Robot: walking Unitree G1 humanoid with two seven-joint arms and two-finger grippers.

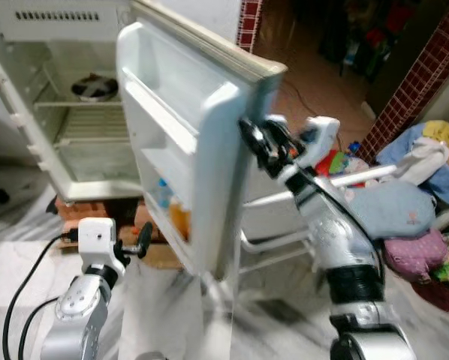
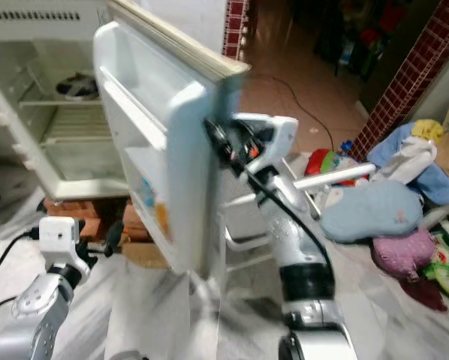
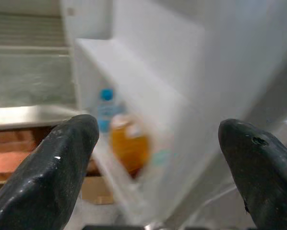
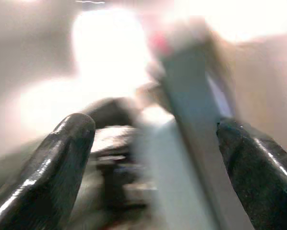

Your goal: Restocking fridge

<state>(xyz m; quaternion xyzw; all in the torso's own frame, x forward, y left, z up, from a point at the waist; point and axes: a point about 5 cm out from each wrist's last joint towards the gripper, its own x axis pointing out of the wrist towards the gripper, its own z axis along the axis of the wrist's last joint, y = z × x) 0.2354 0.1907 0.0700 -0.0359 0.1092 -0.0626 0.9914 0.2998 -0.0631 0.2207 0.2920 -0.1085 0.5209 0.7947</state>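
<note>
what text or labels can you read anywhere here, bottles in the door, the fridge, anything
No text can be read in these pictures.
Orange bottle in the fridge door shelf: any label is too blurred to read.
Blue-capped bottle beside it: blurred, no legible print.
Fridge body: no legible brand mark or sign.

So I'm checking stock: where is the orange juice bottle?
The orange juice bottle stands in the white fridge door's lower shelf, beside a blue-capped water bottle, ahead of the left end effector.

Evenly lit indoor scene; motion blur throughout, glare washing the right wrist view.
</note>
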